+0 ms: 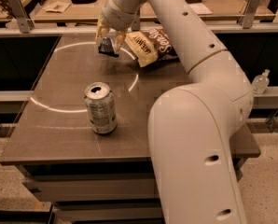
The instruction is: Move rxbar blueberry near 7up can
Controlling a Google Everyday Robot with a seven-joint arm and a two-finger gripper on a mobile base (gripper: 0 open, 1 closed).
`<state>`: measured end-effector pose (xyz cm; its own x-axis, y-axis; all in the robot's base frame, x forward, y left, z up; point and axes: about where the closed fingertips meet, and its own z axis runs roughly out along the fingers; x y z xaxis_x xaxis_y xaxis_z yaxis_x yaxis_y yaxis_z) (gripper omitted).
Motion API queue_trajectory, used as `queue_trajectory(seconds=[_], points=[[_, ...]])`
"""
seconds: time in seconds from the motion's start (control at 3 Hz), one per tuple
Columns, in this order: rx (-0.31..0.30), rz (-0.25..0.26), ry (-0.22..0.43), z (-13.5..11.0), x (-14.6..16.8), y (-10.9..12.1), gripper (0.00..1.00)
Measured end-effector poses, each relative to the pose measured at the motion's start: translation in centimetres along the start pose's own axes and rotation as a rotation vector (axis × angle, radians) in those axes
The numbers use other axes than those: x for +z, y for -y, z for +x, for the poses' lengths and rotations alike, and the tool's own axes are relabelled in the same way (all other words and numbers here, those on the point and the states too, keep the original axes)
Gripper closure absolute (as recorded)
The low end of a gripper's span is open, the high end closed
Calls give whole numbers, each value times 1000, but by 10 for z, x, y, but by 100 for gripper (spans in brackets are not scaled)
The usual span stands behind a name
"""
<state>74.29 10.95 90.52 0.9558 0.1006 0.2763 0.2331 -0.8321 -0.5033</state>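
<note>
One gripper (110,39), upper left of centre, has its jaws clamped on one rxbar (107,48), beside one chip bag (150,45); one can (100,108) stands lower on the surface (59,90).

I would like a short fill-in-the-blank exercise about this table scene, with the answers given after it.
1. The end effector, at the far side of the table, grips the dark blue ____.
2. The 7up can stands ____ nearer the camera.
3. In the camera view, the brown chip bag lies to the ____ of the end effector.
Missing words: rxbar blueberry; upright; right.
</note>
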Motion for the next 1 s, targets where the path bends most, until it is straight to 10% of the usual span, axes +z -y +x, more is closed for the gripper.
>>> queue_trajectory(seconds=[1.0], points=[[50, 17, 13, -77, 3, -62, 100]])
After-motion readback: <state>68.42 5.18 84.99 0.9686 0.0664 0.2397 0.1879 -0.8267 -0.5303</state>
